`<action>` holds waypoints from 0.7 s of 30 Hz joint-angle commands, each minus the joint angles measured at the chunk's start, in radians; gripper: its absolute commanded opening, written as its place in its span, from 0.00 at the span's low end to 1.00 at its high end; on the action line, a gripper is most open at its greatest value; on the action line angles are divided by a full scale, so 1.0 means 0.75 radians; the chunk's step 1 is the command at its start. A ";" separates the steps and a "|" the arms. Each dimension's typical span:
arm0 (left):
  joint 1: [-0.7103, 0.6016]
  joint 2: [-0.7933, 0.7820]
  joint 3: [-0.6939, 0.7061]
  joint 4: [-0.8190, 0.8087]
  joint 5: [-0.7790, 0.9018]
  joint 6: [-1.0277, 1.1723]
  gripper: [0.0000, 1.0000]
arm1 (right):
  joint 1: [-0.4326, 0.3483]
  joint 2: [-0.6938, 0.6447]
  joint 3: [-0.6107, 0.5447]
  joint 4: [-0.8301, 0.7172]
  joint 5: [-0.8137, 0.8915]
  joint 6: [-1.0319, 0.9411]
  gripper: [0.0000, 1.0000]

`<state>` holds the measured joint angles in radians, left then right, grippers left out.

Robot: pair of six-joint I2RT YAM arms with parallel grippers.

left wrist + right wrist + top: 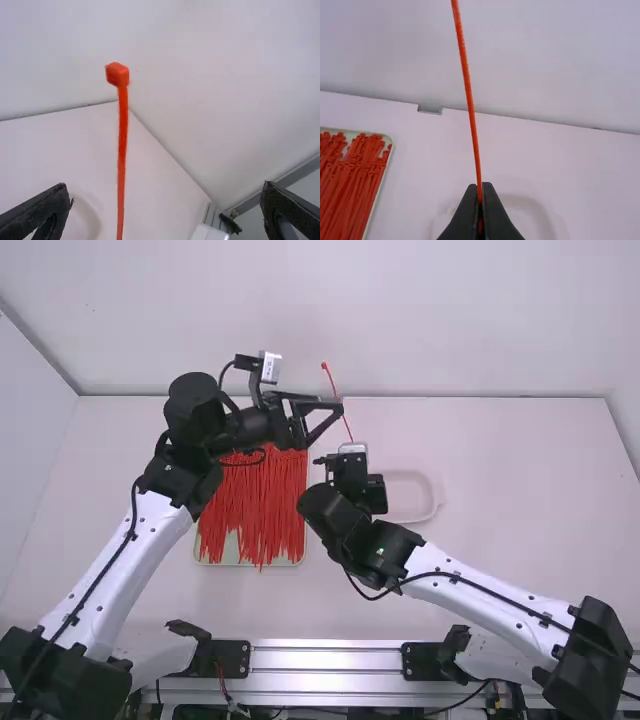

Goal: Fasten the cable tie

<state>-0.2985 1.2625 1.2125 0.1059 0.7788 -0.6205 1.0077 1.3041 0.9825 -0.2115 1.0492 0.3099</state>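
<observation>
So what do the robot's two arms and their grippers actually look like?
The left arm and right arm have white rounded links, bulky black joints and thin black cables alongside. The left gripper has a black triangular frame; the right gripper has tapered black fingers. A green light glows on the right arm.

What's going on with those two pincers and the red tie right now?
Right pincer shut on cable tie, held upright. Left pincer open, tie between its fingers. Spare ties lie apart on tray.
</observation>
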 commanded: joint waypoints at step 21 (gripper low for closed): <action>-0.013 -0.005 0.030 0.015 -0.227 0.085 0.84 | 0.108 -0.006 0.045 0.069 0.034 -0.041 0.00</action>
<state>-0.2985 1.2625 1.2125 0.1108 0.6151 -0.5758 1.0809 1.3041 0.9825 -0.1604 1.0546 0.2840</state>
